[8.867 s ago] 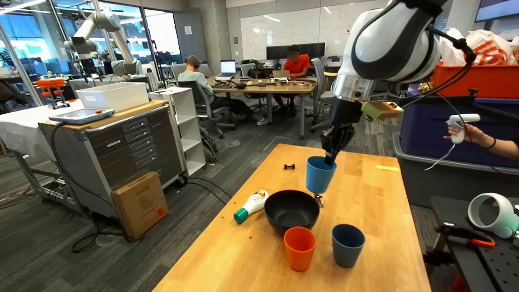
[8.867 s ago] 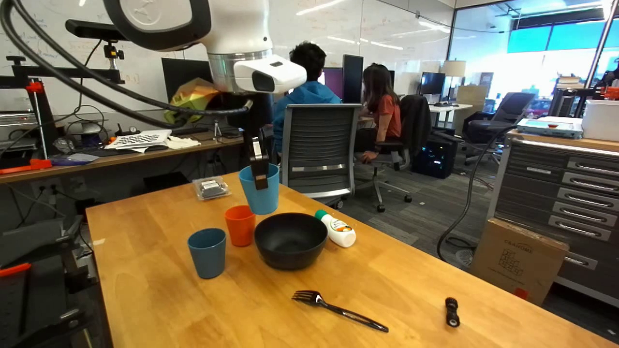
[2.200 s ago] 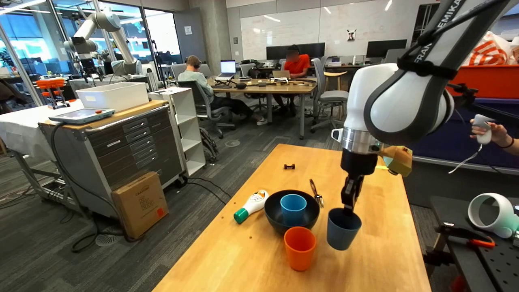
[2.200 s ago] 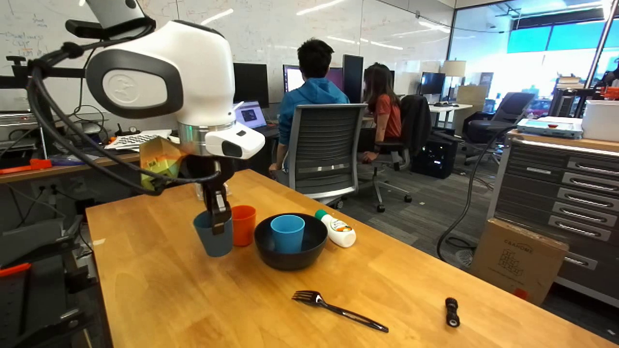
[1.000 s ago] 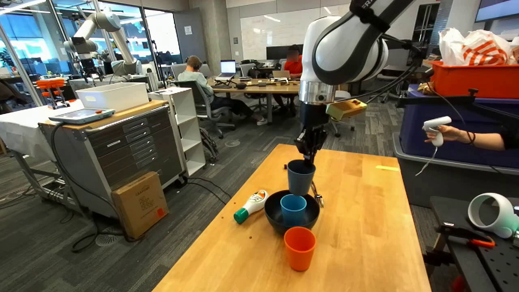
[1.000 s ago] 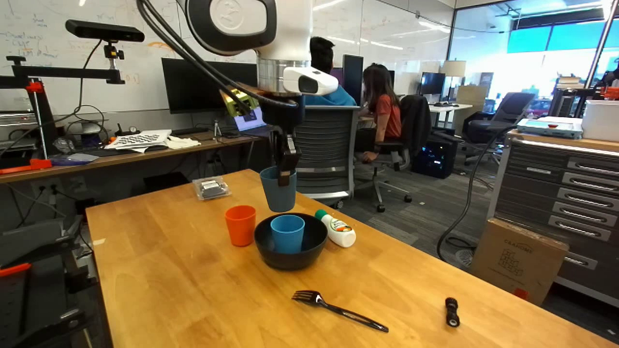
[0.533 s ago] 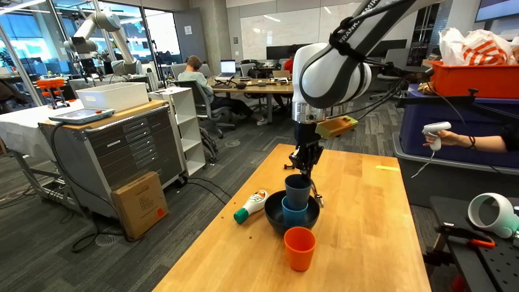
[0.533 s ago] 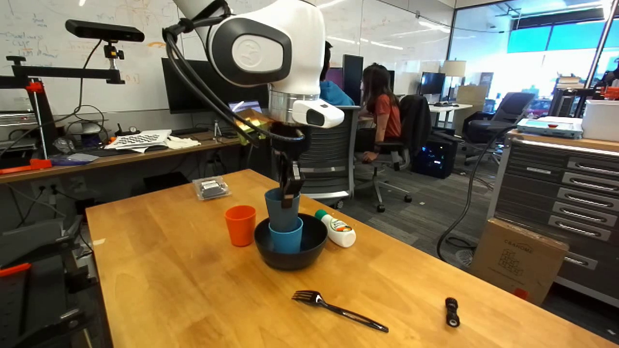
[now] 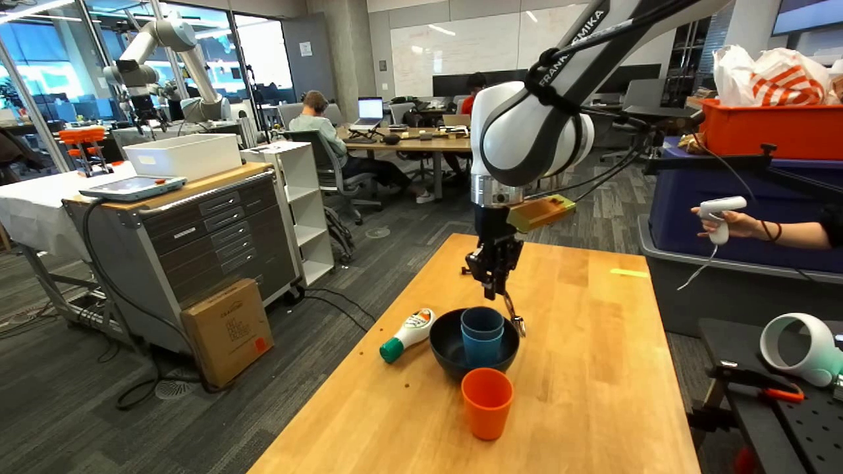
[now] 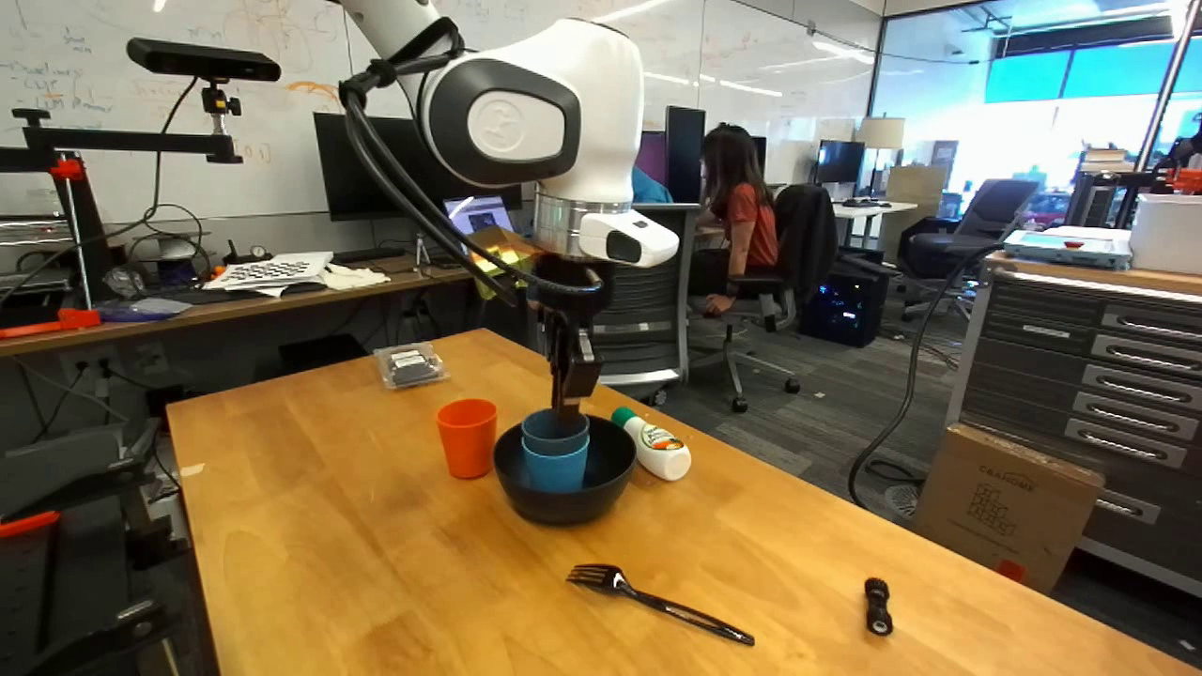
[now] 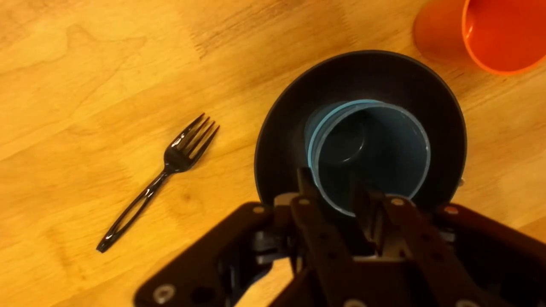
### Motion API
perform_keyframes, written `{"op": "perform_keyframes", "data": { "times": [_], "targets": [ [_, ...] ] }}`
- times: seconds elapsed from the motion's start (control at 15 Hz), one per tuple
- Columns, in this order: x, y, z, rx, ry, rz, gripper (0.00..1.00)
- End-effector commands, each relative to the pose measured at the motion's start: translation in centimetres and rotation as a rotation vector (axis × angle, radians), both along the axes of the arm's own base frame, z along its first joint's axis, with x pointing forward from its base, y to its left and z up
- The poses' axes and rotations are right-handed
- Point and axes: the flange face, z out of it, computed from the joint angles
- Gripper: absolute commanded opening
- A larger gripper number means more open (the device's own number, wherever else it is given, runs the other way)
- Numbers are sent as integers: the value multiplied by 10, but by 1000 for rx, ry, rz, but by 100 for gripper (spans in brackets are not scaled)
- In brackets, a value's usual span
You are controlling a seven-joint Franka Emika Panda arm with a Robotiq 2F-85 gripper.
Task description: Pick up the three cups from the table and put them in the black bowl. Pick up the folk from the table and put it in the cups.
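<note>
1. Both exterior views: the grey-blue cup sits nested in the bright blue cup, inside the black bowl; the orange cup stands upright on the table, just beside the bowl.
2. Wrist view: the gripper has its fingers parted by the grey-blue rim, gripping nothing; the orange cup is cut off at the edge.
3. The black fork lies whole in the wrist view, apart from the bowl; in an exterior view the fork looks foreshortened.
4. In an exterior view only: a clear packet on the table.
</note>
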Motion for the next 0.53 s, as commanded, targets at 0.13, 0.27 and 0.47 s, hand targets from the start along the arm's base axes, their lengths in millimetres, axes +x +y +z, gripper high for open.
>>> {"op": "perform_keyframes", "data": {
  "times": [0.13,0.27,0.47],
  "targets": [
    [1,7,14,12,-32,1,77],
    [-6,12,24,31,-60,10,90],
    [-31,23,42,32,-109,58,100]
  ]
}}
